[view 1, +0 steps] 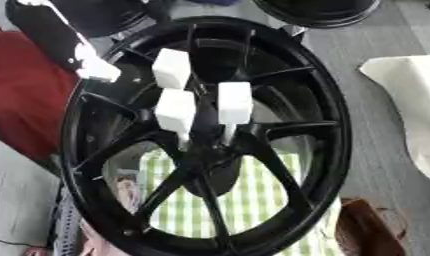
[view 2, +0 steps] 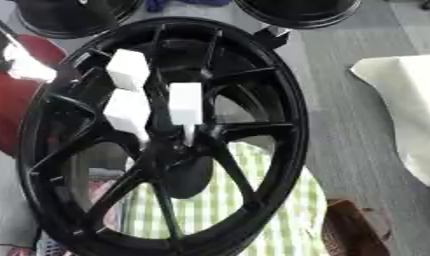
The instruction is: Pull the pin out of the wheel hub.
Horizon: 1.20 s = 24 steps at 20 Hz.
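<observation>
A black spoked wheel hub point(view 1: 205, 160) lies flat and fills the middle of both views. Three white block-shaped pins sit close to its centre: one at the upper left point(view 1: 172, 68), one below it point(view 1: 176, 111), and one to the right point(view 1: 234, 102) with a thin stem running down into the hub. A glossy black arm point(view 1: 52, 30) comes down from the upper left corner and ends in a bright white patch point(view 1: 98, 70) at the wheel's rim. Whether that patch is my left hand is unclear. My right hand shows in neither view.
A green-and-white checked cloth point(view 1: 253, 200) lies behind the spokes. A red object point(view 1: 26, 95) is at the left, a white cloth point(view 1: 411, 100) at the right, and a brown object point(view 1: 367, 230) at the lower right. Two more black wheels point(view 2: 297, 12) point(view 2: 70, 20) lie at the top on grey floor.
</observation>
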Each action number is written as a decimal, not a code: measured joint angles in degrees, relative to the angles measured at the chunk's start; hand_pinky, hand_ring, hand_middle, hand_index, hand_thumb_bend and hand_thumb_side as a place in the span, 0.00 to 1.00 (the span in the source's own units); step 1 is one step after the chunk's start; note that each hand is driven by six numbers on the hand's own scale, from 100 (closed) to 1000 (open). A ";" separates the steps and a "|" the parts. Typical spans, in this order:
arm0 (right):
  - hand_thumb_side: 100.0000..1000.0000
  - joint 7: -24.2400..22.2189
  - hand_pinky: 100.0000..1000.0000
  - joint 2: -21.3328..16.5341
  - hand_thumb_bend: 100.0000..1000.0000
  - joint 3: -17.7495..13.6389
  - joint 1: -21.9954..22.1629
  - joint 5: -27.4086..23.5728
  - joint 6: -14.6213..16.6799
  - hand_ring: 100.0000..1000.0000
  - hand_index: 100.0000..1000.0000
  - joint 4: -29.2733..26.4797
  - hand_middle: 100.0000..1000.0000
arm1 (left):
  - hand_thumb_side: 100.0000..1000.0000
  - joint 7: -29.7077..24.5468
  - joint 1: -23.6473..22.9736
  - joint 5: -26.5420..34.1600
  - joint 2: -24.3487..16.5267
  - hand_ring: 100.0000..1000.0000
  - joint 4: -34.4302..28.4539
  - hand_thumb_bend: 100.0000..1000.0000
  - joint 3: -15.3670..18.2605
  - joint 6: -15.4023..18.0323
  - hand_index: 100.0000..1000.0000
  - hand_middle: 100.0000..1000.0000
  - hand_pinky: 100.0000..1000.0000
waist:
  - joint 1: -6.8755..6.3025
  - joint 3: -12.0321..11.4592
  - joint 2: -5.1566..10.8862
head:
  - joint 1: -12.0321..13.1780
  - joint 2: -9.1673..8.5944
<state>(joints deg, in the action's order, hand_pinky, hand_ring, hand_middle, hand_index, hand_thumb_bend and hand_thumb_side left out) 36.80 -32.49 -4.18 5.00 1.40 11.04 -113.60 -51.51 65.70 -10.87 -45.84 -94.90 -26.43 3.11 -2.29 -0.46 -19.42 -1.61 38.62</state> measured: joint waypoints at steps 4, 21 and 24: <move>0.67 -0.01 0.65 0.02 0.00 0.04 -0.19 0.00 -0.01 0.68 0.67 0.00 0.60 | 0.36 0.07 0.35 -0.68 0.71 0.87 0.91 0.29 -0.22 -0.53 0.89 0.78 0.88 | 0.01 0.10 -0.06 | 0.02 -0.03; 0.68 0.00 0.65 0.47 0.00 0.33 -0.67 0.00 -0.03 0.68 0.66 0.00 0.60 | 0.27 -0.41 1.38 -2.40 2.77 0.89 4.62 0.29 -0.55 -0.35 0.90 0.82 0.89 | -0.08 0.70 -0.82 | -0.01 -1.09; 0.68 -0.06 0.65 0.55 0.00 0.35 -0.92 0.00 -0.11 0.68 0.66 0.00 0.60 | 0.28 -0.46 1.42 -3.15 3.24 0.90 5.62 0.30 -0.89 0.07 0.90 0.82 0.89 | -0.15 0.80 -1.15 | 0.14 -1.26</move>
<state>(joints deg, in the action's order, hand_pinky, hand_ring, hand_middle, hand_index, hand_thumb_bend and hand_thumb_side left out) 36.75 -31.94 -3.83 4.08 1.40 10.92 -113.60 -51.98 67.12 -14.02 -42.59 -89.28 -27.32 3.19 -2.43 0.35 -20.58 -1.48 37.35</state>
